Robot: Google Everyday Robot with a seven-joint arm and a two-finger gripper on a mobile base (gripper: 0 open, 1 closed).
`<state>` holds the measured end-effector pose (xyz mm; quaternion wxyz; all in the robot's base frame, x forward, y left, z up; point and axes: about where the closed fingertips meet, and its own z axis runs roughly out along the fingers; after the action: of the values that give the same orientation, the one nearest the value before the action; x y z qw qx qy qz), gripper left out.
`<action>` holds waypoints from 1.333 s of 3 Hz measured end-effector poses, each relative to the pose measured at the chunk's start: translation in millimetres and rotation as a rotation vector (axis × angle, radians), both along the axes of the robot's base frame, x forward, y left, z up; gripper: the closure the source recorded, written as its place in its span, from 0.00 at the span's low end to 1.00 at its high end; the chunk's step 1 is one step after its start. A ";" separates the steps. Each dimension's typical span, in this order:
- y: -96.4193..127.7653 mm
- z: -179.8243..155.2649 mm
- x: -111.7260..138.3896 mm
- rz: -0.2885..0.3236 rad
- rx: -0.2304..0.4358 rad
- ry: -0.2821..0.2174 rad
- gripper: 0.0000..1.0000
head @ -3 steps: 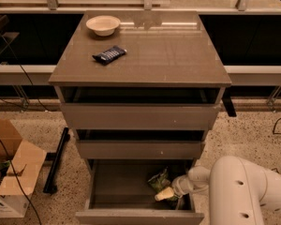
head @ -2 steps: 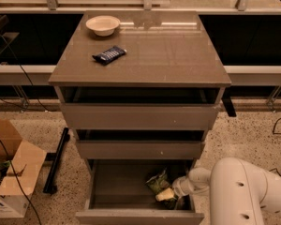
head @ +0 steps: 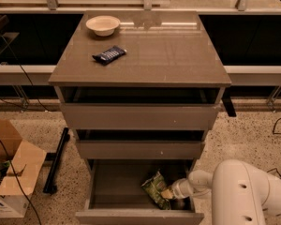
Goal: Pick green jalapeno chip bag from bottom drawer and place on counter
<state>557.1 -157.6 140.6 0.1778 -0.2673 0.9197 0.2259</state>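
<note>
Here the green jalapeno chip bag lies lengthwise front-to-back in the bottom drawer, claw beside it, grip unclear

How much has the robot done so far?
Done: the bottom drawer stands open. In hand: the gripper is down inside it, right at the green jalapeno chip bag. Left: lifting the bag out and setting it on the counter.

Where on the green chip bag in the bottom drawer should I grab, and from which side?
Probably its right-hand edge, coming from the right and above. The chip bag lies slantwise in the right half of the bottom drawer, and the gripper sits beside that edge. The drawer above overhangs the back, so the open top nearer the front looks the freest way in.
</note>
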 end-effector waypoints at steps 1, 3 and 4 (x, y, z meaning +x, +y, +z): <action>5.1 -11.7 -5.0 0.000 0.010 0.020 0.85; 5.1 -8.6 -5.0 0.000 0.010 0.020 1.00; 12.2 27.8 -8.4 0.020 0.053 -0.047 1.00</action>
<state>548.7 -145.4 168.5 0.2044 -0.2767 0.9063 0.2454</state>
